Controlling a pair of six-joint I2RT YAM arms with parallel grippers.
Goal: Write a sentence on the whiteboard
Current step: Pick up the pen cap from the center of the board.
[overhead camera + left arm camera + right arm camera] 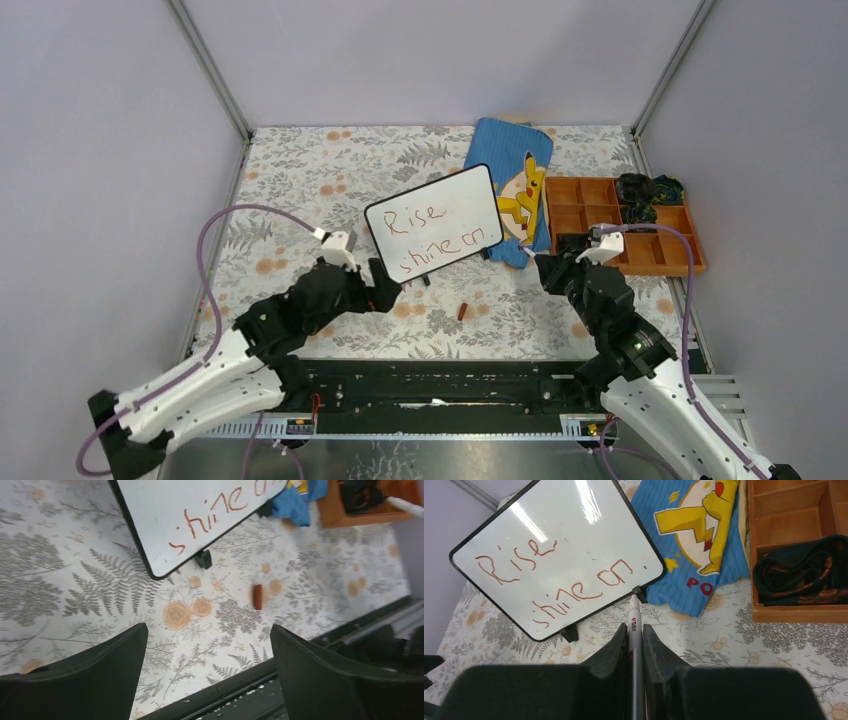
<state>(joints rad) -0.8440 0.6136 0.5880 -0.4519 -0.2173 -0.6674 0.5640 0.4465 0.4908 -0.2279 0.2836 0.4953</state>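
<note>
Whiteboard [433,232] sits mid-counter [300,180], rotated so its left end is nearer the arms, and propped on two small black feet. Red handwriting on it reads "Rise" over "shine on." Its right corner meets the blue Pikachu pouch [505,160]; overlap or contact can't be told.

Right gripper [635,627] is pinched on a white marker [634,612], which points forward. The tip is off the writing surface, just by the board's right foot. Left gripper [209,630] is spread wide with nothing in it, hovering near the board's lower-left corner.

A small red-brown marker cap [258,596] lies on the counter in front of the board, between the two grippers. The orange compartment tray [625,255] is right of the pouch, with a dark bundled fabric item [804,570] in a rear compartment.
</note>
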